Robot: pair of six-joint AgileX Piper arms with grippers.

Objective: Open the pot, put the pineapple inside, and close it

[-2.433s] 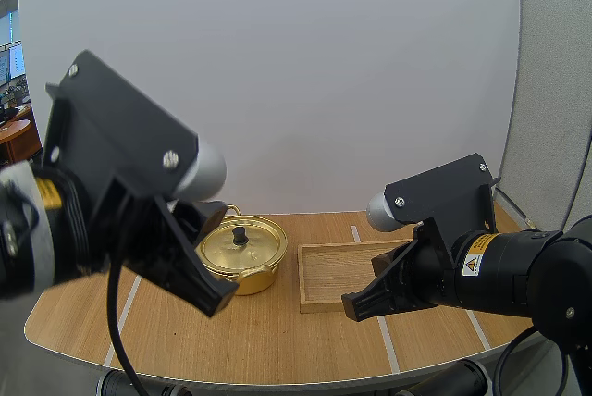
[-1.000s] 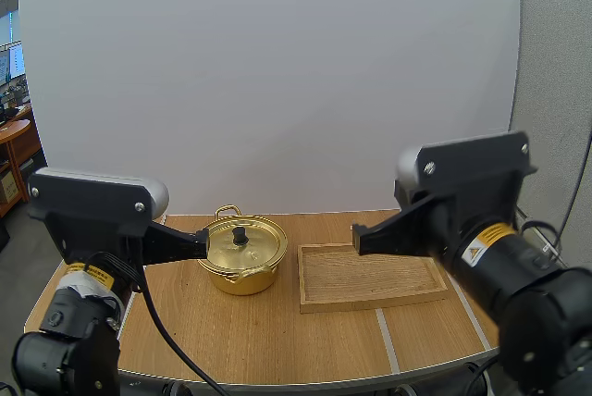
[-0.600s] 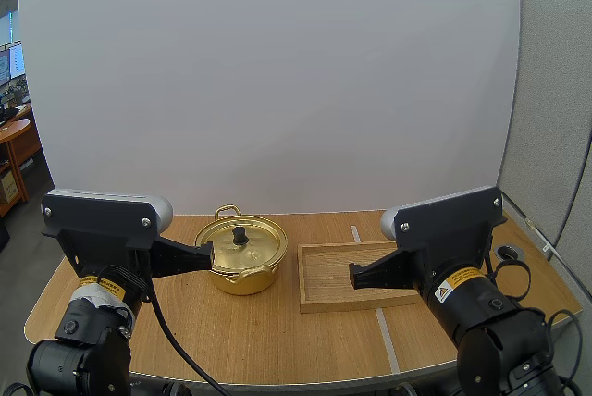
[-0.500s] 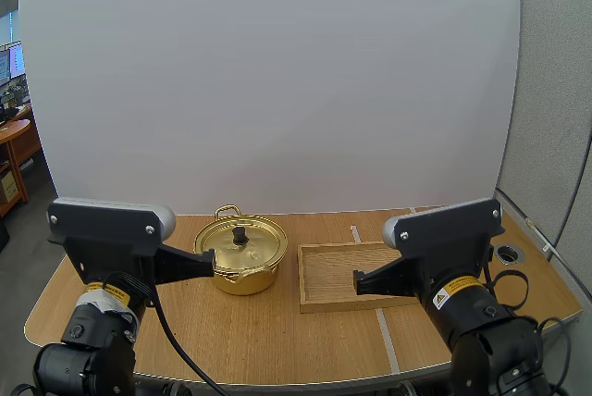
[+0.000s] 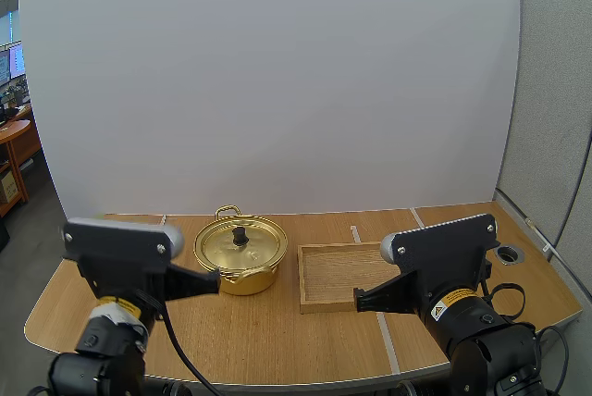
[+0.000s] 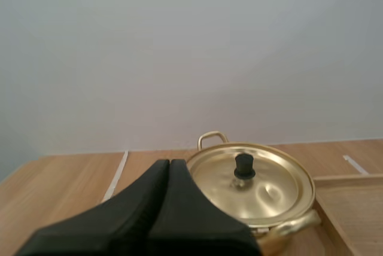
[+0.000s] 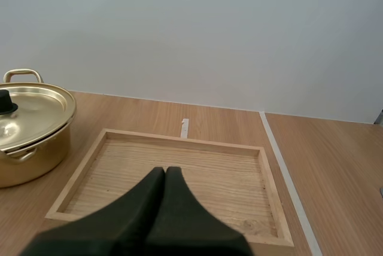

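A light wooden desk (image 5: pixel 277 331) carries a gold pot (image 5: pixel 231 279) and a wooden tray (image 5: pixel 333 271); the pot stands on the left half, the shallow rectangular tray just to its right, the two apart with a narrow strip of desk between them. The pot is closed; its gold lid (image 5: pixel 252 246) sits flat on the rim, with a small black knob (image 5: pixel 240 232) upright at its middle; one loop handle shows at the pot's far side and another at its near side.

The left gripper (image 5: pixel 213 282) is closed on nothing; in the left wrist view its two black fingers lie pressed together as one dark wedge, aimed just left of the pot, whose lid and knob show to the right of the tip. From above, that tip sits in front of the pot's near left side; whether it touches cannot be told.

The right gripper (image 5: pixel 359 301) is likewise closed and holds nothing; its fingers form a single wedge aimed at the tray, the tip over the tray's near edge. Thin white tape lines (image 5: pixel 384 340) run across the desk, one passing beside the tray's right side.
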